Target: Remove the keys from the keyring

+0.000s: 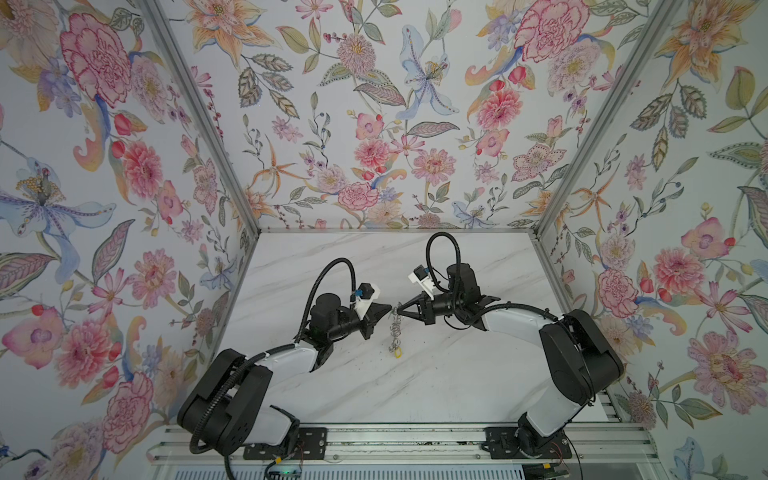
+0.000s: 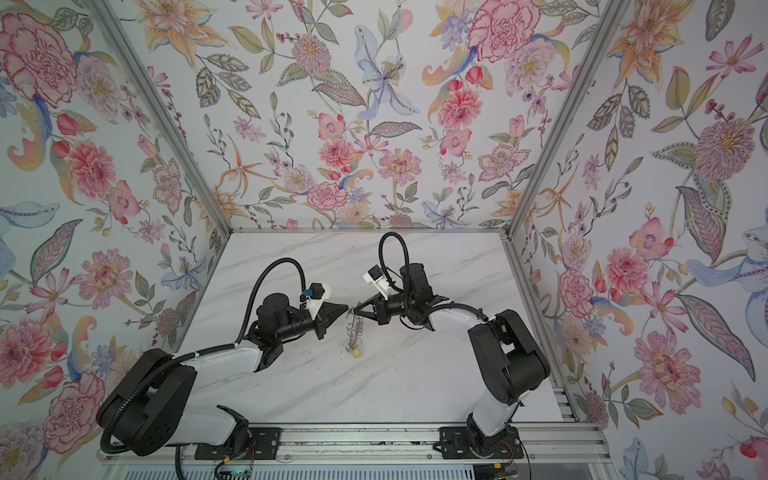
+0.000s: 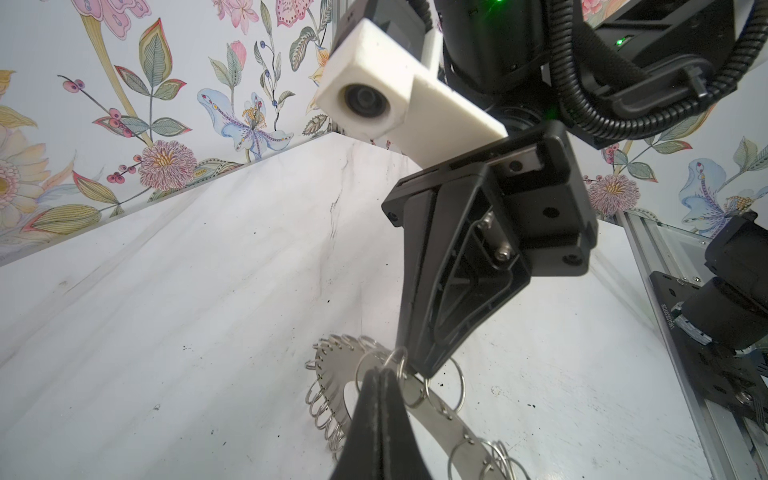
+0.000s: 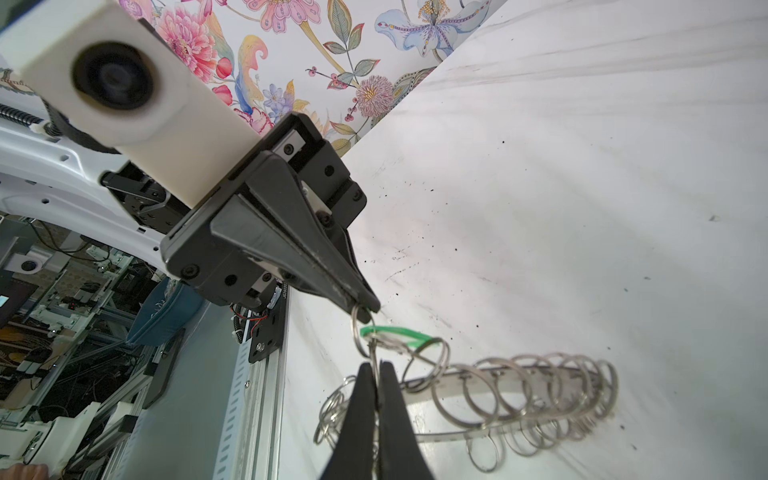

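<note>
A robot lab cell: marble-look bench (image 1: pixel 415 386) boxed by flowered panels (image 1: pixel 374 104) on metal posts (image 1: pixel 198 112); equipment racks (image 4: pixel 62 332) beyond.

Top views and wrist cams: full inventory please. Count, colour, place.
keyring: 1, grey metal disc fringed with wire loops, mid-table, edge-on between both hands
green tag: 1, bright green, by the loop that the left hand pinches; its key is too small to make out
yellow tag: 1, yellow, at the keyring's end nearest the rail
table: 1, white marble with dark specks
walls: 3, floral print, around the table
rail: 1, aluminium, front edge, carries both arm bases
arms: 2, white and black, one from each front corner
left hand: 1, black, shut on a keyring loop
right hand: 1, black, shut on the keyring, almost tip to tip with the left
</note>
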Action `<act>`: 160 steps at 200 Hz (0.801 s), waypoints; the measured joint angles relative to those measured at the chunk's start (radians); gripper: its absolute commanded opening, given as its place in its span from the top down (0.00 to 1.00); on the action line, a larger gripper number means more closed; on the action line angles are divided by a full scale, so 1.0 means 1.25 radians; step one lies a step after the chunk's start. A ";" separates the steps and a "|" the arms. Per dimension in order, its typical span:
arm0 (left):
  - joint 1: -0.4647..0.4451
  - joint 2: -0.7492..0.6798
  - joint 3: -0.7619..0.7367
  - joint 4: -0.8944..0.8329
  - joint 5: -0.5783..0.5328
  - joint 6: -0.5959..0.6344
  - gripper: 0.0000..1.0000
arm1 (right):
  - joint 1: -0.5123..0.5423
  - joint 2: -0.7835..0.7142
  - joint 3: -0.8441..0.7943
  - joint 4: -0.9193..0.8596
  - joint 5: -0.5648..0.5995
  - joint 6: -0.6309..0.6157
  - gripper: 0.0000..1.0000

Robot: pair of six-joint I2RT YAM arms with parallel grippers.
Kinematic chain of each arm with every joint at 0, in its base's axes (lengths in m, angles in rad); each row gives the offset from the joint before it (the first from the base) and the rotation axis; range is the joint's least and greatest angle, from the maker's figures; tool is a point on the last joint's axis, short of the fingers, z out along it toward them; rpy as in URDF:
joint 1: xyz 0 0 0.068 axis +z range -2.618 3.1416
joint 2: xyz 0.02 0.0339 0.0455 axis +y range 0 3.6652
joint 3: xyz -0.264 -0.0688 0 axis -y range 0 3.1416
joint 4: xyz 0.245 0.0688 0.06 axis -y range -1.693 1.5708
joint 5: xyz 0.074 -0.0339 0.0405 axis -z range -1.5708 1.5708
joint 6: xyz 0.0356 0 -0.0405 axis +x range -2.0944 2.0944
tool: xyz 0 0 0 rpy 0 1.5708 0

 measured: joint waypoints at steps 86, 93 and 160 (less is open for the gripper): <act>0.000 -0.006 0.000 -0.002 -0.009 0.005 1.00 | 0.000 -0.045 -0.004 -0.033 0.064 -0.025 1.00; 0.000 -0.008 0.000 -0.002 -0.013 0.005 1.00 | 0.000 -0.057 -0.009 -0.040 0.082 -0.031 1.00; 0.000 -0.013 -0.003 0.027 -0.024 0.003 1.00 | 0.068 -0.171 -0.078 -0.060 0.328 -0.108 1.00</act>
